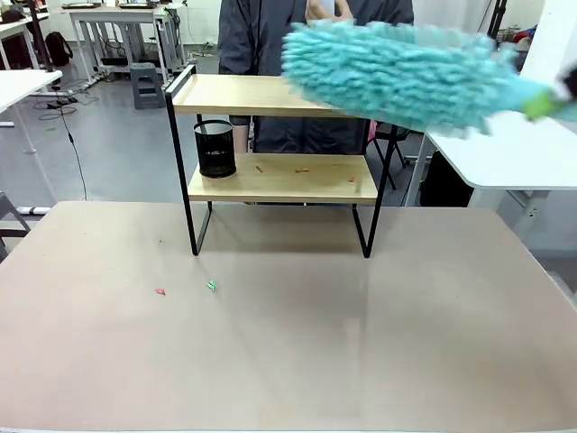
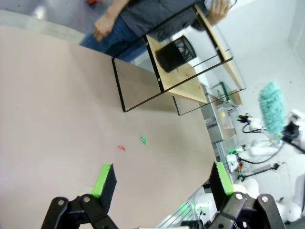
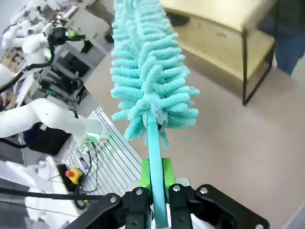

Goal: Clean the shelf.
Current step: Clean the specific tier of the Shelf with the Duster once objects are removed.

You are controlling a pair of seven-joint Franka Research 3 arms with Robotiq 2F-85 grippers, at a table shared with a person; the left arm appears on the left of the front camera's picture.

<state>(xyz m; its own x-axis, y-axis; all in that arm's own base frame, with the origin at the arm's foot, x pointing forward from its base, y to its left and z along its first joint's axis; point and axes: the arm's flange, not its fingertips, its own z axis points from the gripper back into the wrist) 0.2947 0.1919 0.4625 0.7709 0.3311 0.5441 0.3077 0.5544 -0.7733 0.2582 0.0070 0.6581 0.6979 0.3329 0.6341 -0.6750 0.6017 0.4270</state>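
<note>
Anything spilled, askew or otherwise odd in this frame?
Yes, litter. Small orange-brown crumbs lie scattered on the lower light wooden board of the black-framed shelf, right of the black mesh cup. A red scrap and a green scrap lie on the tan table before it.

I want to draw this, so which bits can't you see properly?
- Front view: the duster is blurred and covers the shelf at its top board's right end.
- Front view: the red scrap and green scrap on the table are too small to name.
- Front view: the specks on the lower board are too small.
- Front view: the black cup hides its own inside.
- Right wrist view: the right gripper hides the handle's end.
</note>
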